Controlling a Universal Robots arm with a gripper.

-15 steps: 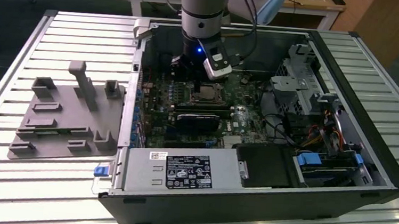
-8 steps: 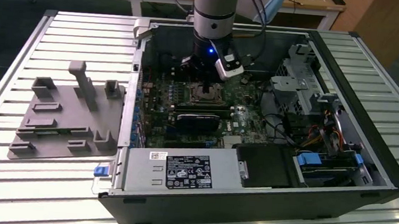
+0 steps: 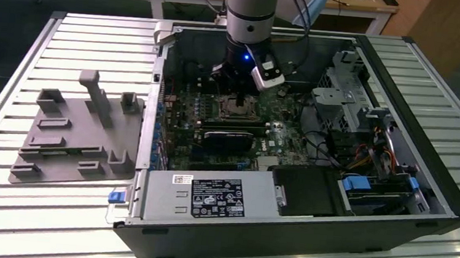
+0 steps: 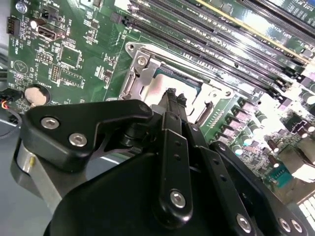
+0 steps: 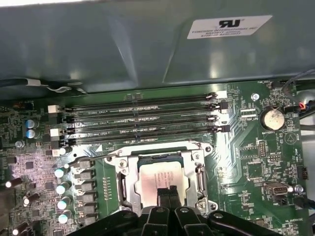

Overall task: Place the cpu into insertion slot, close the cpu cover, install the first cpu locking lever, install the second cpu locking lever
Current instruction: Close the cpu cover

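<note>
The slatted metal table (image 3: 81, 37) carries two items. An open computer case (image 3: 288, 232) lies on its side, covering the table from the middle to the edge at the exterior view's right. A grey moulded fixture plate (image 3: 73, 135) lies flat just beside the case, toward the opposite edge.

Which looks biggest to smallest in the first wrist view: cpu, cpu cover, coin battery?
1. cpu cover, the frame around the chip.
2. cpu, partly hidden by the gripper, but still inside the cover's outline.
3. coin battery, clearly smallest.
</note>
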